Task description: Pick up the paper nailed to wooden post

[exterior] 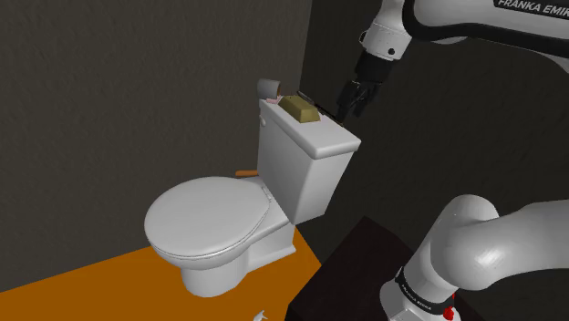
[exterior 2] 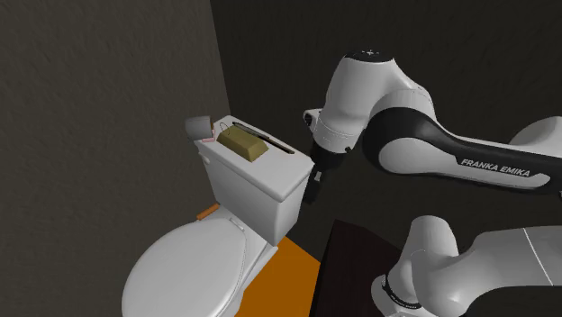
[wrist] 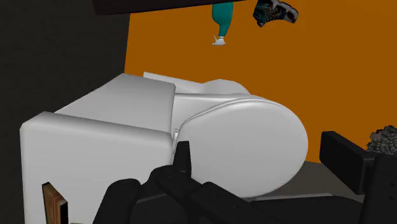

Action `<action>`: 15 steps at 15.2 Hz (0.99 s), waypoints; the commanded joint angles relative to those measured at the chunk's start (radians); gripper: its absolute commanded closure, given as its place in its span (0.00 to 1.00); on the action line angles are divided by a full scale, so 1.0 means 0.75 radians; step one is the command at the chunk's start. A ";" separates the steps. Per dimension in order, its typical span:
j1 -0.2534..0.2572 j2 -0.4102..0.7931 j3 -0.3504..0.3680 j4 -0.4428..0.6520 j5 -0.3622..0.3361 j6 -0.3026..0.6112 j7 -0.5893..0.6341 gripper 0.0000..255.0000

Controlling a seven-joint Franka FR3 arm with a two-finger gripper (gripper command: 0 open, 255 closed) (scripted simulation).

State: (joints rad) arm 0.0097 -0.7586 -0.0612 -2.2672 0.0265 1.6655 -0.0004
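A white toilet tank (exterior: 305,169) stands against the dark wall. On its lid lie an olive-gold block (exterior: 301,108) and, behind it along the wall, a thin dark strip (exterior: 308,96) that may be the post with the paper; in the second exterior view the strip (exterior 2: 267,140) runs along the lid's back edge. A small brown wooden piece with a pale edge (wrist: 54,202) shows by the tank (wrist: 95,146). My gripper (exterior: 346,113) hangs open just off the tank's end, beside the lid, touching nothing. It is lower beside the tank (exterior 2: 312,191) there. Its fingers (wrist: 184,156) stand apart.
The toilet bowl with its closed seat (exterior: 208,214) sits on an orange floor (exterior: 91,287). A grey roll-like thing (exterior: 268,88) stands at the lid's far end. Dark walls close in behind. The black stand (exterior: 351,274) is at the shoulder view's lower right. A teal item (wrist: 222,22) lies on the floor.
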 commanded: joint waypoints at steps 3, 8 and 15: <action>-0.024 0.081 0.022 0.015 -0.065 0.054 0.013 0.00; -0.091 0.293 0.074 0.074 -0.240 0.173 0.069 0.00; -0.188 0.602 0.133 0.220 -0.526 0.277 0.194 0.00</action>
State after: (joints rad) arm -0.1199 -0.3344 0.0350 -2.1170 -0.3325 1.8665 0.1324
